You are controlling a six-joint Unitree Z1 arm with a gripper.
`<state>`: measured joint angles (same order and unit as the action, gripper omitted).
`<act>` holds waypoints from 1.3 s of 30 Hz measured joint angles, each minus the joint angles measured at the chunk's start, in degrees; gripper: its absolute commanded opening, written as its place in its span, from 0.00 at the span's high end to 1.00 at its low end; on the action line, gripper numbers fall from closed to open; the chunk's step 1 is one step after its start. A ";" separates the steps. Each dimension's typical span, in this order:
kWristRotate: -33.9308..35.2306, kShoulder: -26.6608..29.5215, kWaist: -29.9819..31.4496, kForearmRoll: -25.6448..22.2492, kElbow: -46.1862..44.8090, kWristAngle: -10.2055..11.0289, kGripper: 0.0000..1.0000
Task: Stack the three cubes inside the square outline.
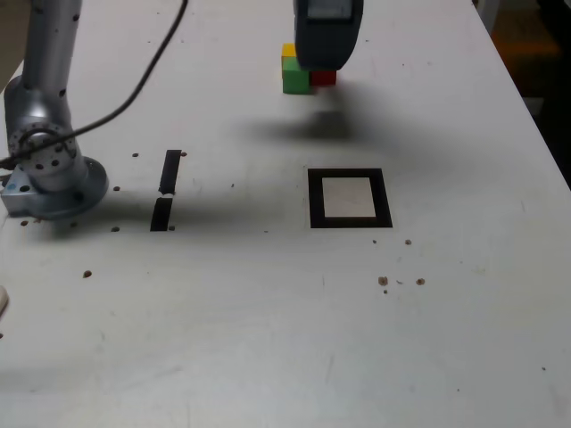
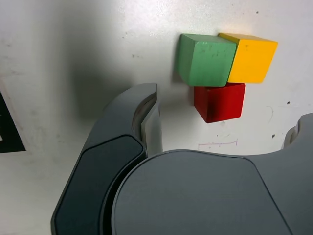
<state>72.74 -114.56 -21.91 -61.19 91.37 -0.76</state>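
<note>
1. Wrist view: gripper (image 2: 222, 132) is spread wide, holding nothing, w/ red cube (image 2: 220, 102) beyond its fingertips.
2. Green cube (image 2: 205, 59) & yellow cube (image 2: 252, 58) touch it.
3. Exterior view: cubes sit far from square outline (image 1: 349, 198).

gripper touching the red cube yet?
Apart. Wrist view shows bare table between the open gripper and the red cube.
</note>
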 measured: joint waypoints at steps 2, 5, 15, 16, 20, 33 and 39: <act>0.00 -0.31 -0.55 -0.43 0.40 -0.65 0.02; 0.00 -0.87 -1.29 -0.54 0.91 -2.25 0.02; -0.52 -7.17 -3.29 -0.36 5.18 -3.23 0.03; -0.70 -7.39 -3.45 -0.26 5.38 -3.26 0.03; -1.59 -8.71 -5.00 -0.08 6.27 -3.27 0.03; -5.82 -11.97 -5.90 -0.25 7.58 -4.73 0.03; -10.34 -13.77 -6.65 0.49 8.08 -7.14 0.05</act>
<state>62.41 -128.33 -28.56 -60.70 99.44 -7.90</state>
